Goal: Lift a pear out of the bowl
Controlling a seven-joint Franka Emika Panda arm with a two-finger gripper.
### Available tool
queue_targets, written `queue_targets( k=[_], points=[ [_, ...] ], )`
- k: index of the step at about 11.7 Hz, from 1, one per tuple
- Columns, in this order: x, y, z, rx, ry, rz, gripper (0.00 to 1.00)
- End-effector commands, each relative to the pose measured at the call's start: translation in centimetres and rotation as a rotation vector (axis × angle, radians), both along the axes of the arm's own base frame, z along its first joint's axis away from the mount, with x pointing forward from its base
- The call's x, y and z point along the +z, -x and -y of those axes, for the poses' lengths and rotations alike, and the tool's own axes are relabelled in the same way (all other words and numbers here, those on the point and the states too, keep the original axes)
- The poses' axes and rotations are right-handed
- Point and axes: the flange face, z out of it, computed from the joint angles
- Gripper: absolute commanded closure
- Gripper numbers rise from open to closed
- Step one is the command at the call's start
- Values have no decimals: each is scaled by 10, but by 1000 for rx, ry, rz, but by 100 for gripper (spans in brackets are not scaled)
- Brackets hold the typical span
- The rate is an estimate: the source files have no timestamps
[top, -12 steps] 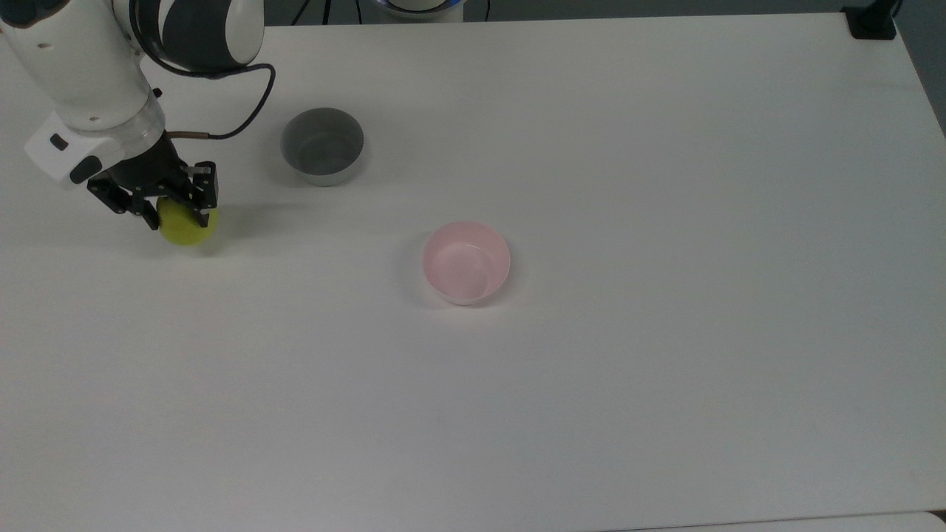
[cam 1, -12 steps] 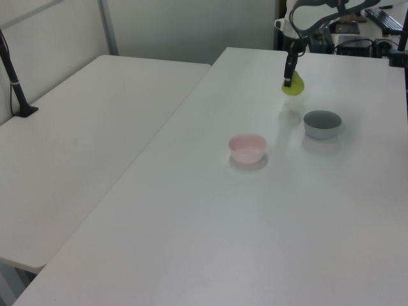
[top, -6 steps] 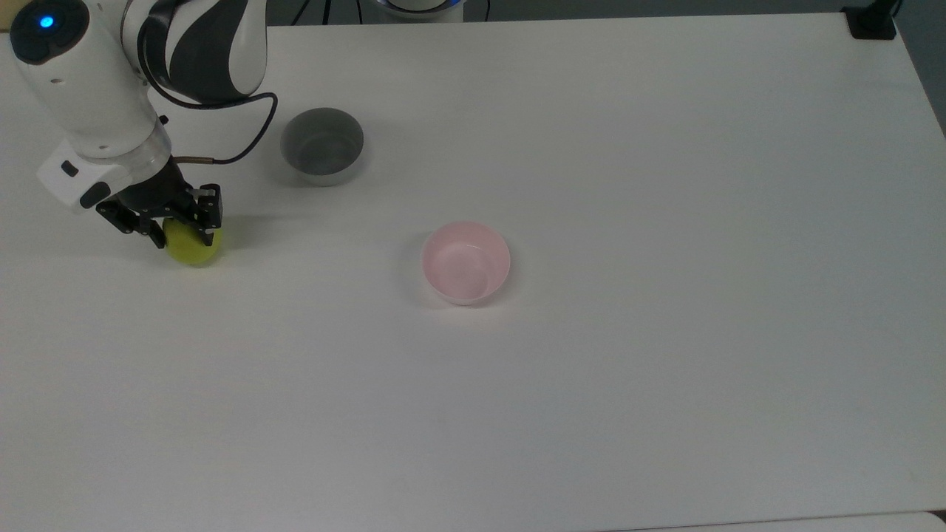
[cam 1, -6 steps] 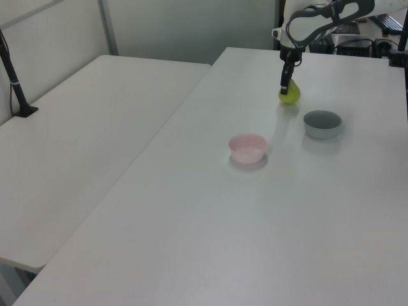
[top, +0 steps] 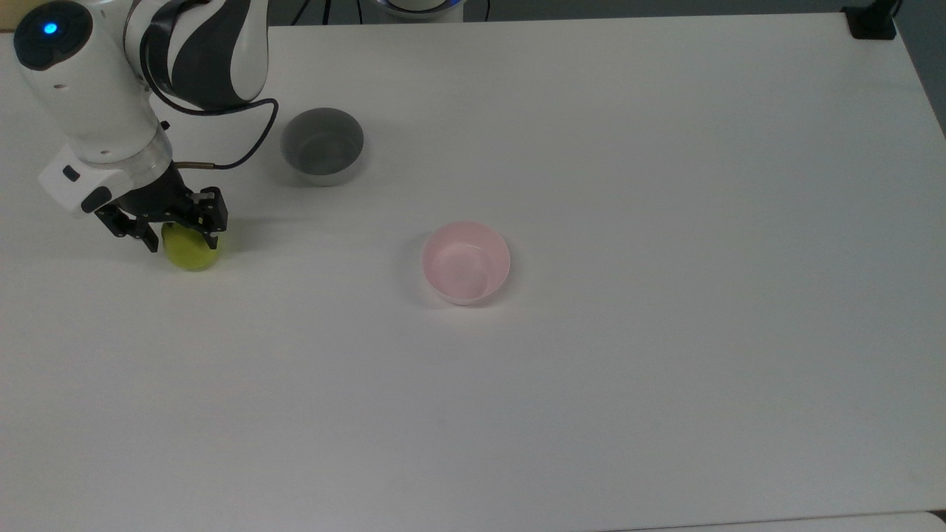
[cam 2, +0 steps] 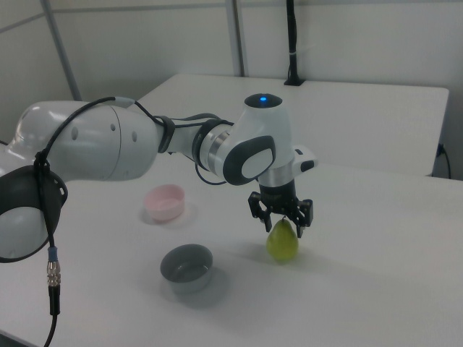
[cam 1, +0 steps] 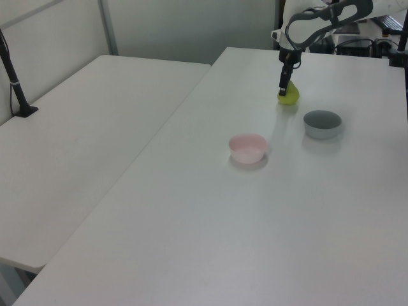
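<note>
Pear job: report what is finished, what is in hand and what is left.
Done: the small yellow-green pear is out of the pale pink round bowl, which holds nothing. In hand: the black two-finger gripper straddles the pear's top, the pear seemingly resting on the white table beside the grey bowl. Left: releasing and withdrawing, probably.

Smooth matt bowl, glossy arm

The tool is covering the top of the pear in the top view, hiding its stem. The arm is running off the top view's upper left edge. In the left view a gripper finger hides the pear's stem.
</note>
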Motion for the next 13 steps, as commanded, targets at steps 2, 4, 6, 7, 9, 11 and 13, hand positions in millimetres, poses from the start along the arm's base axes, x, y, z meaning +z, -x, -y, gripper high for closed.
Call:
queue_targets(
  k=[2,4,6,7,9,11,13],
  points=[
    [22,-1,1,14,15,38,0],
    [55,3,-4,13,21,54,0],
    [100,17,-24,-2,9,17,0],
    [125,26,-32,-20,13,0,0],
    [168,40,-69,-22,36,-45,0],
    [229,71,-121,-33,28,-86,0],
    [268,102,-166,-16,25,-137,0]
  ],
)
